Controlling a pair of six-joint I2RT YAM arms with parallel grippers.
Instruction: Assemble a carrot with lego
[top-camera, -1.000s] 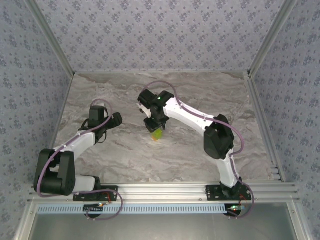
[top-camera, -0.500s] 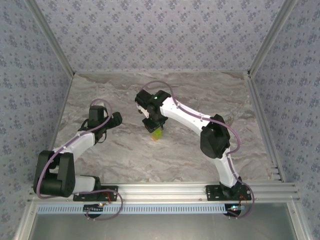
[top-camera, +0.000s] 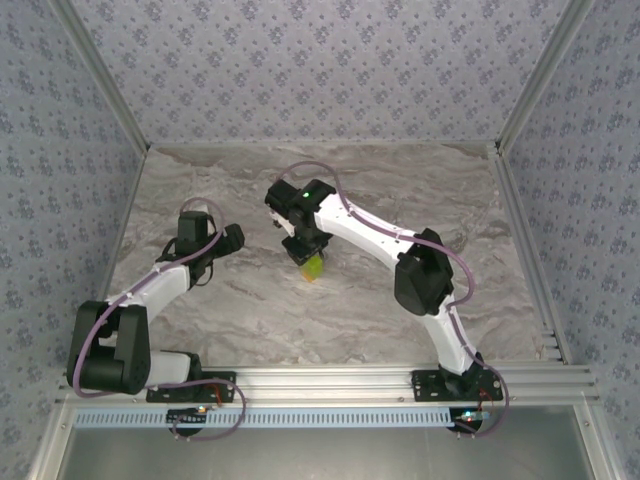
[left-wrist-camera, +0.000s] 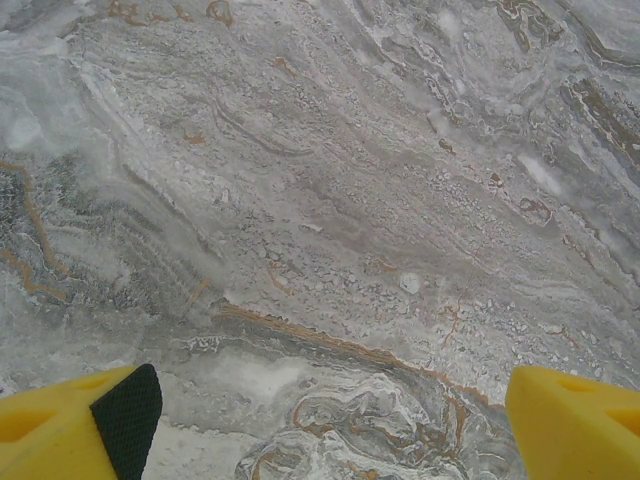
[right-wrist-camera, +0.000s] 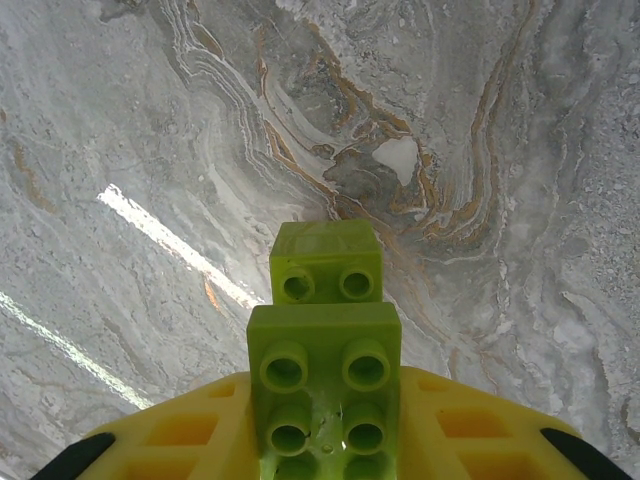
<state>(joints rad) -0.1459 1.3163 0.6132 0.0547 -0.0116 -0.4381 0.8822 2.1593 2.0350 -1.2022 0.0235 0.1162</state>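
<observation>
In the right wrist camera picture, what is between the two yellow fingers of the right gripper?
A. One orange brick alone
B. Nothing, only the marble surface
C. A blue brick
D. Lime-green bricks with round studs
D: in the right wrist view, lime-green bricks with round studs sit between the yellow fingers of the right gripper, with the marble table behind them.
</observation>
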